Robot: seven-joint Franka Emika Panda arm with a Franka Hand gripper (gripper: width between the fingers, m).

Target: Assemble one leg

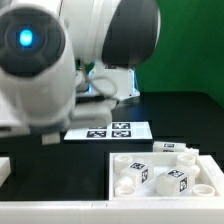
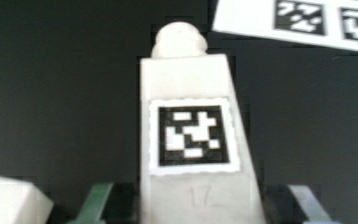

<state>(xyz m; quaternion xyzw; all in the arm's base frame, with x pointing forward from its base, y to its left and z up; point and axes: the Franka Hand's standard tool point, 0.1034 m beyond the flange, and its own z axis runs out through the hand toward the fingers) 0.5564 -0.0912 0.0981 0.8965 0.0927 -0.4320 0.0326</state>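
Observation:
In the wrist view a white boxy leg (image 2: 194,120) is held above the black table, with a black-and-white tag on its face and a rounded peg at its far end. My gripper (image 2: 202,203) is closed on the leg's near end. One greenish finger (image 2: 101,203) stands on each side. In the exterior view my gripper is hidden behind the arm's white body (image 1: 40,70). More tagged legs (image 1: 174,182) lie in the large white tray-like part (image 1: 116,178) at the exterior view's lower right.
The marker board (image 1: 108,131) lies flat mid-table and shows beyond the leg in the wrist view (image 2: 304,20). Another white part (image 2: 12,203) lies beside one finger. A white piece (image 1: 4,170) sits at the exterior view's left edge.

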